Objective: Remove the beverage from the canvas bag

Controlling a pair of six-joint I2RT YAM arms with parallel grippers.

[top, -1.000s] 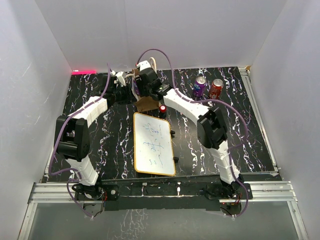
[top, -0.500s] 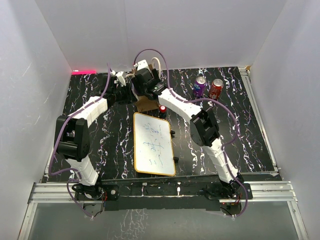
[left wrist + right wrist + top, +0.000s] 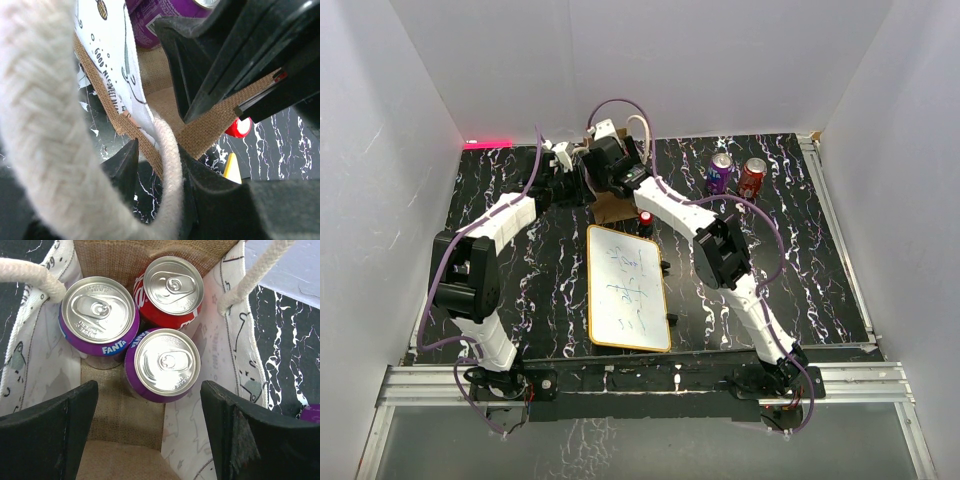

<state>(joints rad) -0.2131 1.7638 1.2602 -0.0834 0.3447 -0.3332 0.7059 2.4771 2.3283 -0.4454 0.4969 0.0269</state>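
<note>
The canvas bag [image 3: 612, 208] stands upright at the back middle of the table. Seen from the right wrist, it holds three upright cans: a purple Fanta can [image 3: 99, 315] at the left, a red can [image 3: 170, 290] behind, and a second purple can [image 3: 166, 362] in the middle. My right gripper [image 3: 149, 425] hangs open above the bag's mouth, touching no can. My left gripper [image 3: 159, 160] is shut on one cream rope handle [image 3: 167, 150] and holds up that side of the bag [image 3: 210, 130].
A purple can [image 3: 720, 173] and a red can [image 3: 752, 176] stand on the table at the back right. A yellow-framed whiteboard [image 3: 627, 288] lies flat in front of the bag. A small red object [image 3: 645, 217] sits beside the bag. White walls enclose the table.
My right gripper has gone from shut to open. The right arm has swung left, bringing its wrist over the bag. The left arm has not moved.
</note>
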